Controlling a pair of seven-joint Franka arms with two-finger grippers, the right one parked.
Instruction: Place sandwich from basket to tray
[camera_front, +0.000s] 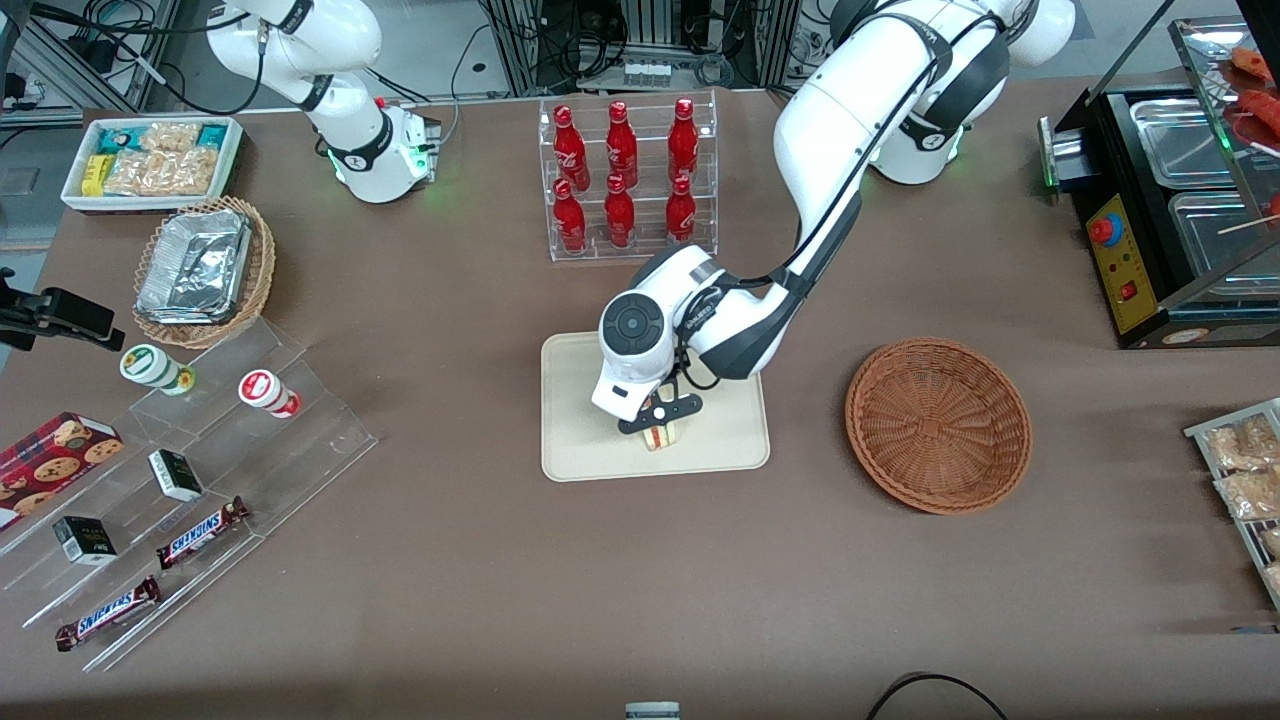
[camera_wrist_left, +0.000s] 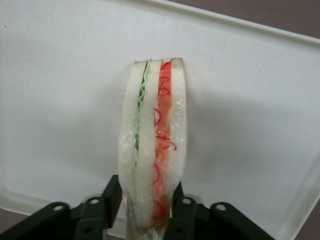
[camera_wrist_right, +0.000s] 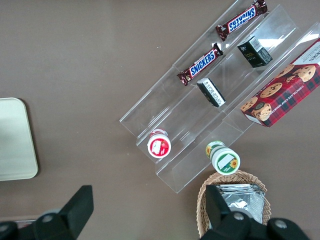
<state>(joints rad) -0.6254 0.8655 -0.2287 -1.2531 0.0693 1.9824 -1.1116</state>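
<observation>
- Your tool (camera_front: 661, 424) sits low over the tray (camera_front: 580, 450), just below the middle of the front frame, with its fingers (camera_wrist_left: 111, 200) closed tight on the sandwich (camera_front: 660, 437)
- In the wrist view you see the sandwich (camera_wrist_left: 153, 145) standing on edge, red and green filling stripes facing the camera, pinched at one end between both black fingers, the cream tray (camera_wrist_left: 60, 100) all around it
- You cannot tell from either view whether the wedge touches the tray floor
- The basket (camera_front: 938, 424) lies to the right of the tray in the front frame, well apart from it on the brown tabletop (camera_front: 450, 600), holding nothing
- Red bottles (camera_front: 622, 175) stand in a clear rack above the tray in the frame
</observation>
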